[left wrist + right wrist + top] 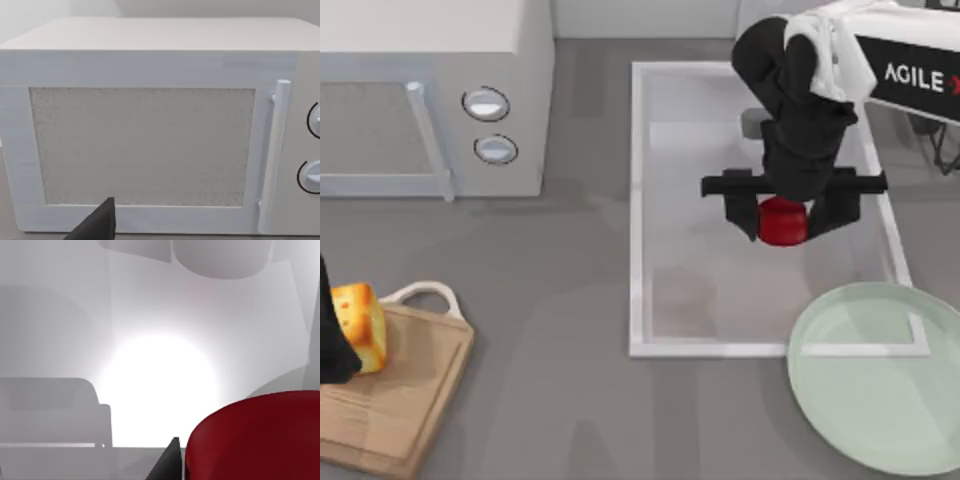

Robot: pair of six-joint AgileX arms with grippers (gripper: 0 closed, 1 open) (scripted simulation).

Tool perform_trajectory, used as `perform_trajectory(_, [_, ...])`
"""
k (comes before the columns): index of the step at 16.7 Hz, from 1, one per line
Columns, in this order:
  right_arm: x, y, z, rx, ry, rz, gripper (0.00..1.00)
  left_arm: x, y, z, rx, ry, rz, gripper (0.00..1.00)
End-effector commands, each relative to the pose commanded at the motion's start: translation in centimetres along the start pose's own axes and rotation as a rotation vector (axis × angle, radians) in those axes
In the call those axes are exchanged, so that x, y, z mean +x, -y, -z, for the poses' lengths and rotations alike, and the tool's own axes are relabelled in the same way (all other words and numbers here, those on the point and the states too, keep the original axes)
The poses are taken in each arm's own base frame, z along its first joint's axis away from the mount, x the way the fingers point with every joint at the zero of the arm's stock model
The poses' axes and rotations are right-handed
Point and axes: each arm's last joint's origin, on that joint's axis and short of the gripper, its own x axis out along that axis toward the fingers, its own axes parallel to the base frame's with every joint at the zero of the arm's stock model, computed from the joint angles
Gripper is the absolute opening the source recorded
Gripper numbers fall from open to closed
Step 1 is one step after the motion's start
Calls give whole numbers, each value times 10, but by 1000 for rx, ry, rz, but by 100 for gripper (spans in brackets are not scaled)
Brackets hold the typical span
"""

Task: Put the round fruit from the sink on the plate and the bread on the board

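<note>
Sink (645,210): a large white rectangular basin with a raised rim, being viewed from above right of the table's middle; its pale floor is being shown in the right wrist view (150,340)

Microwave (430,100): a white box with two round dials, being seen at the table's upper left, well apart from both sets of fingers; its door and bar handle are being faced by the left wrist camera (145,145)

Plate (880,400): round, pale green, being overlapped onto the sink's lower right corner, near the right fingers and below them in the top view

Board (405,385): light wood with a white loop handle, being seen at the table's lower left, under the left fingers

Right gripper (783,222): being held over the sink, its black fingers being clamped on either side of the round fruit

Left gripper (332,345): being seen at the top view's left edge, just against the bread; whether its fingers are apart or together cannot be told

Bread (360,325): golden-yellow with a browned crust, being seen on the board's upper left part, beside the left fingers

Round fruit (783,221): glossy red, being gripped between the right fingers over the sink's middle, close in the right wrist view (255,440)
</note>
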Motion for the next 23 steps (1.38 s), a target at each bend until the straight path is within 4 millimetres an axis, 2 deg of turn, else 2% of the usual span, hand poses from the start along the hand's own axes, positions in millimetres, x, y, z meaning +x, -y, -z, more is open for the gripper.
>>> perform_trajectory(2, [-6,0,-1,0,14,-6,0,0,0,0,0,0,0,100])
perform_trajectory(5, [-29,4,3,2,51,-23,0,0,0,0,0,0,0,100])
perform_trajectory(8, [-51,12,15,3,67,-30,0,0,0,0,0,0,0,100])
perform_trajectory(15, [-91,44,66,6,45,-26,0,0,0,0,0,0,0,100])
perform_trajectory(23, [-103,76,126,5,-24,-6,0,0,0,0,0,0,0,100])
